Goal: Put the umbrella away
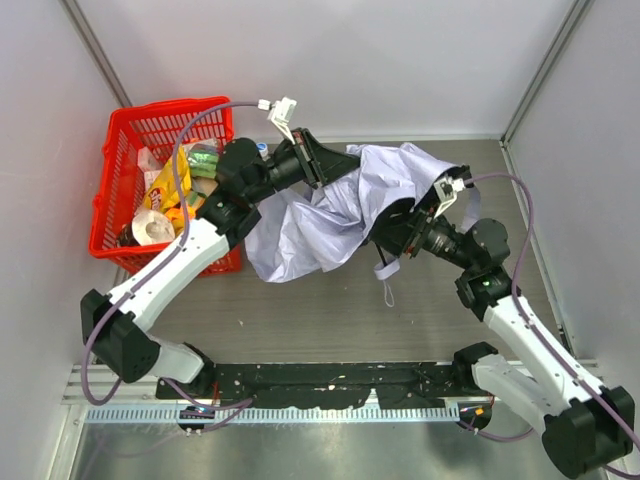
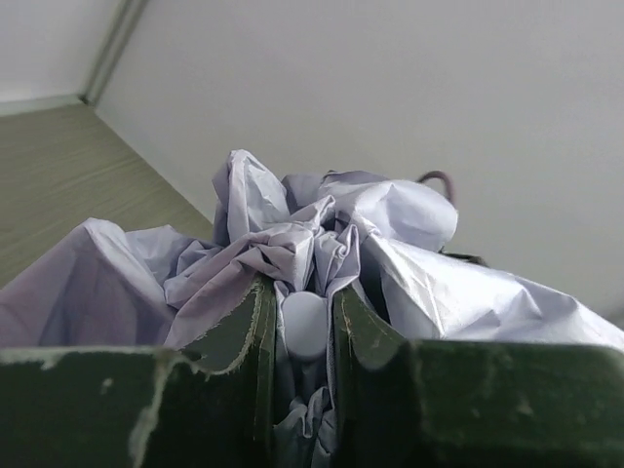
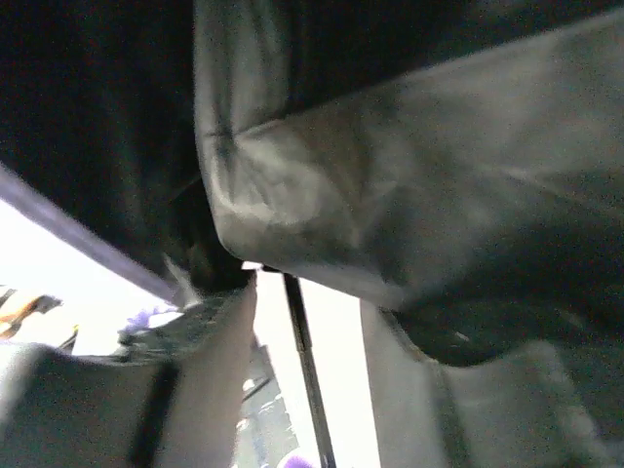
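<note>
The pale lavender-white fabric folding umbrella hangs crumpled and unfurled above the grey-brown surface, between the two arms and just beside the red plastic mesh basket. The risk, as I judge it, is that the loose canopy slides out of a thin pinch, or drags and catches on the basket's rim. Nothing binds the folds, and the light strap hangs free. The left end effector is nearly closed, its fingers nipping bunched fabric and a small white rounded piece. The right end effector is buried in cloth, and it is about half open.
</note>
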You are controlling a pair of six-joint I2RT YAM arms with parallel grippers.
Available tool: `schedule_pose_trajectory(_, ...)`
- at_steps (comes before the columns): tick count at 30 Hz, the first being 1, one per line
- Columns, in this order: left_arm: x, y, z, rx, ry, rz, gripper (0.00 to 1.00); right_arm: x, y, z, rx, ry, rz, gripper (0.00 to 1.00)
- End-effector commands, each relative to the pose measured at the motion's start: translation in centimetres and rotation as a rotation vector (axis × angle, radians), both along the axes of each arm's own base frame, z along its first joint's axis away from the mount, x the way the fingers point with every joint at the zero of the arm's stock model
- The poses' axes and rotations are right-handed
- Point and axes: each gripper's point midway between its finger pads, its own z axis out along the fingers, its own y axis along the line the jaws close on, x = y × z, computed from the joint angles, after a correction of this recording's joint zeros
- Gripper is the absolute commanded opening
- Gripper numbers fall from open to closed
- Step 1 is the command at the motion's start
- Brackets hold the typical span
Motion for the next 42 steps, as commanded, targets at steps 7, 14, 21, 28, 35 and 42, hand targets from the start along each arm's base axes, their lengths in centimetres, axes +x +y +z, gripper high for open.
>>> schedule_pose_trajectory(7, 3.7, 7.6, 4.9, 0.043, -0.401, 0.542, 0.0, 1.7, -9.3, -6.2, -0.419, 0.447, -0.602, 0.73)
schedule_pose_trajectory(14, 6.7, 8.6, 5.6, 0.054, -0.534, 0.711, 0.0, -2.0, -5.3, 2.7, -0.041, 0.377, -0.36, 0.73)
schedule_pose_trajectory(21, 5.8, 7.9, 6.2, 0.029, -0.57, 0.731, 0.0, -1.9, -3.8, 6.5, 0.149, 0.376, -0.25, 0.75)
schedule_pose_trajectory(28, 4.7, 7.6, 6.5, -0.016, -0.552, 0.743, 0.0, 2.0, -2.6, 5.5, 0.142, 0.442, -0.274, 0.75)
schedule_pose_trajectory(35, 4.3, 8.9, 6.7, -0.039, -0.518, 0.805, 0.0, 2.2, -3.3, 3.3, 0.047, 0.469, -0.344, 0.71)
schedule_pose_trajectory(42, 4.0, 9.0, 6.5, -0.047, -0.494, 0.793, 0.0, 0.9, -3.7, 1.9, 0.007, 0.484, -0.342, 0.77)
